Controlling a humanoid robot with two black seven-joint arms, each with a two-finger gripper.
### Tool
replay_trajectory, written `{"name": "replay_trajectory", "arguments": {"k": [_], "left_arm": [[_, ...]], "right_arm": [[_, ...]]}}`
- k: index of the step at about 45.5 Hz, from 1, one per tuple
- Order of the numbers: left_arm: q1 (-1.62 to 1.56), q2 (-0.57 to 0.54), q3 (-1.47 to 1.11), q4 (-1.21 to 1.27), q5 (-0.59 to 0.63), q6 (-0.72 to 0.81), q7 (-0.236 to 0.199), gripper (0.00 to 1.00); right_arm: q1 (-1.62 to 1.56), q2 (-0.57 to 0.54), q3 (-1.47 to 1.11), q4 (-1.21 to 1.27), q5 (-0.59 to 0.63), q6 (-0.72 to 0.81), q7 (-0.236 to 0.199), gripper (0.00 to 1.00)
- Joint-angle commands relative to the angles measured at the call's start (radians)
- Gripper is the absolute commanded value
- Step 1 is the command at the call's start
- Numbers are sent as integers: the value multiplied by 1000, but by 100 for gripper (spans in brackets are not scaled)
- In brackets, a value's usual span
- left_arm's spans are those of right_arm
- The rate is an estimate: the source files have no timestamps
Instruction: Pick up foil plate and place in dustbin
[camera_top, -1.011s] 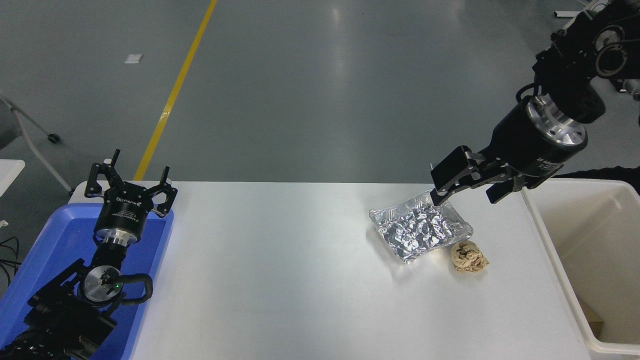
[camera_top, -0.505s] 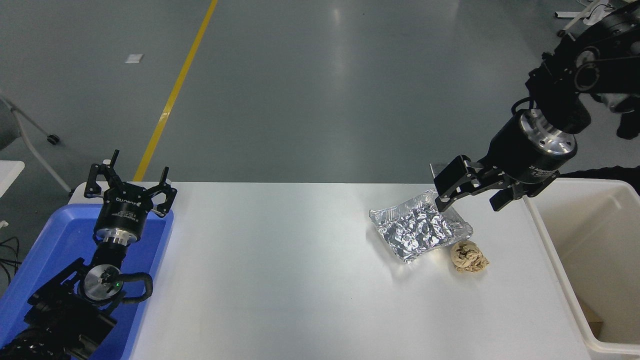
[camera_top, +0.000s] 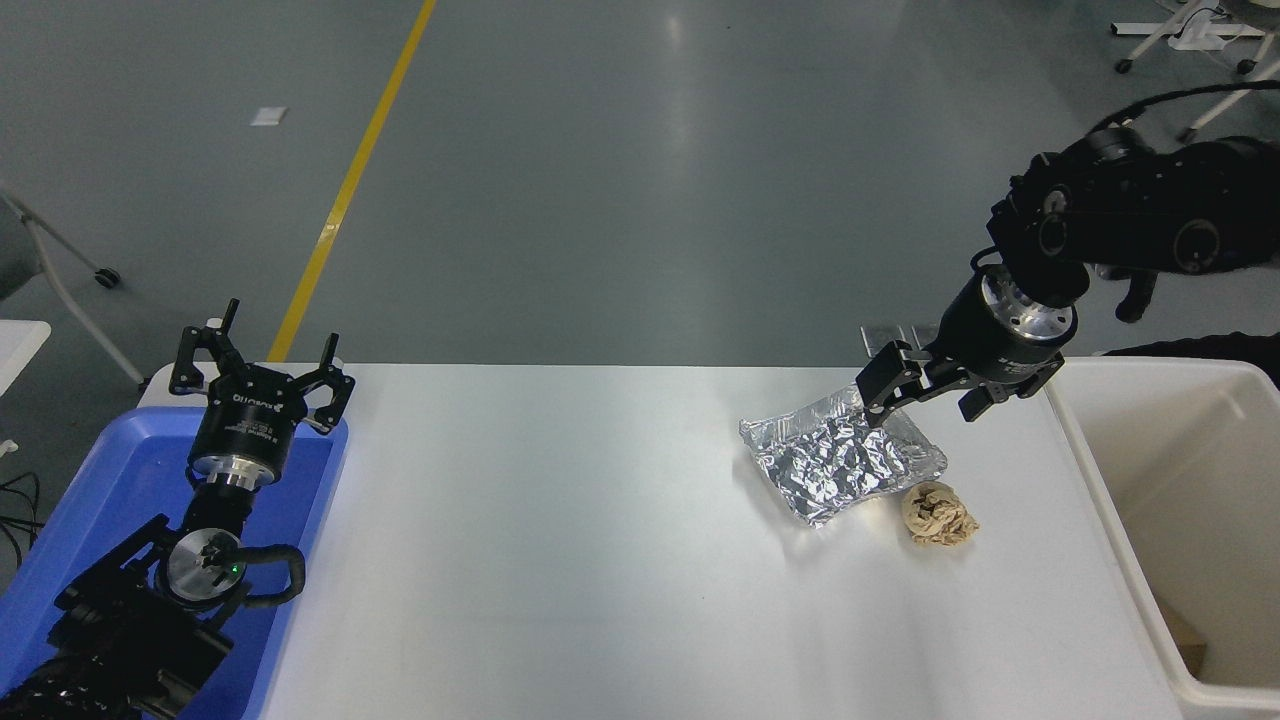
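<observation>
Dustbin (camera_top: 1100, 470) cut off at right/bottom edges; right gripper (camera_top: 925, 392) hides foil plate's (camera_top: 840, 460) far corner.

— Any print you can read?
— Only white lettering on the round black collar of the left hand (camera_top: 262, 378), parked over the shallow blue plastic tray (camera_top: 90, 480) — too small and upside down to make out.
— And the right hand (camera_top: 925, 390)?
— White marks on its collar, unreadable.
</observation>
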Motion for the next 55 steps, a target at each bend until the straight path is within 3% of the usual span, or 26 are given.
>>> {"name": "replay_trajectory", "arguments": {"k": [1,17,25,55], "left_arm": [[0,0,0,-2,0,0,0,100],[0,0,0,0,0,0,-1,100],[0,0,0,-2,-2,0,0,100],[0,0,0,0,-2,0,-1,100]], "right_arm": [[-243,82,20,-218,-37,-276,1,100],[-530,179,27,-417,-46,-588,1,100],[-625,203,27,-505,-60,-673,1,100],[-737,217,29,-644,-104,-707,-13,96]]}}
